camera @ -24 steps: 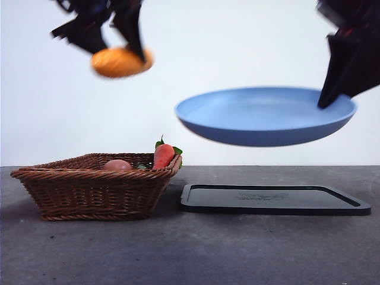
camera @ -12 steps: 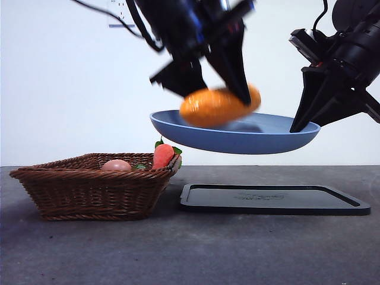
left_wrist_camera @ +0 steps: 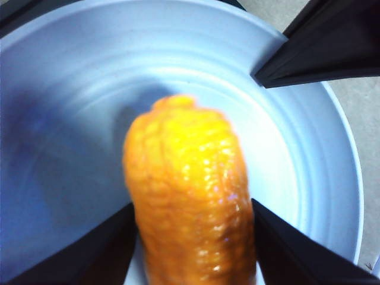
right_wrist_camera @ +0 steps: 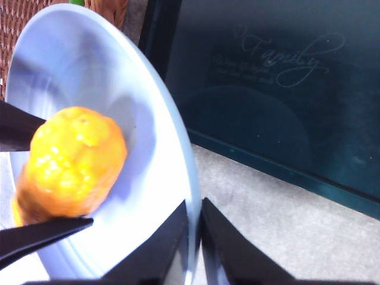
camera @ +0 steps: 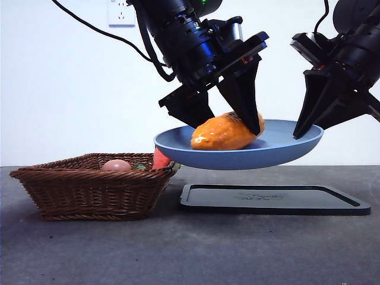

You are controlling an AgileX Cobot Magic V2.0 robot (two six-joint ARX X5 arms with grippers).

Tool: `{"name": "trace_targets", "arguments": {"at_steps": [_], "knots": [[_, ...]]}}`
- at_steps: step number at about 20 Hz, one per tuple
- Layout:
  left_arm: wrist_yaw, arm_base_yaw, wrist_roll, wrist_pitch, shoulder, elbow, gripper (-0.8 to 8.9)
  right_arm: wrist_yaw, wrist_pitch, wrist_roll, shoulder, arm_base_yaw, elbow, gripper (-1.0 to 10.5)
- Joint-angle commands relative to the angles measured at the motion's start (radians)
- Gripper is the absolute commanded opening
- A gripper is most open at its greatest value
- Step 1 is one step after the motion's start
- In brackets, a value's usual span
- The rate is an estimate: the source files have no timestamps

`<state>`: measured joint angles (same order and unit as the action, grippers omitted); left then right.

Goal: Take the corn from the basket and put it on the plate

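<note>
Front view: corn lies in the plate, long axis left to right and slightly tilted, right end higher. My left claw comes down from above and clamps it, one jaw on each long flank. The plate hangs in the air above the tray, my right claw pinching its right rim. Basket sits to the left on the table, holding an egg and a strawberry, no corn.

Left wrist view: corn runs straight out between my two jaws, gripped on both sides, plate floor directly beneath. Whether the cob touches the floor I cannot tell.

Right wrist view: right claw closed on the plate rim, one jaw each side. Corn lies away from this claw, in the bowl.

Judgement: the release only needs my left jaws to part; the corn is already over the plate.
</note>
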<state>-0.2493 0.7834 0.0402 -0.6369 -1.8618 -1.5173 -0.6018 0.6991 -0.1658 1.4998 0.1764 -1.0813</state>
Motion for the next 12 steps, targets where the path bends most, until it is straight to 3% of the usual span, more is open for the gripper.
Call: {"name": "trace_targets", "arguments": {"at_steps": [1, 12], "knots": [[0.006, 0.009, -0.01, -0.028, -0.029, -0.019, 3.3, -0.03, -0.001, -0.01, 0.01, 0.004, -0.02, 0.0], [0.049, 0.001, -0.049, -0.249, -0.027, -0.254, 3.3, -0.027, 0.012, -0.01, 0.01, 0.003, -0.02, 0.0]]}}
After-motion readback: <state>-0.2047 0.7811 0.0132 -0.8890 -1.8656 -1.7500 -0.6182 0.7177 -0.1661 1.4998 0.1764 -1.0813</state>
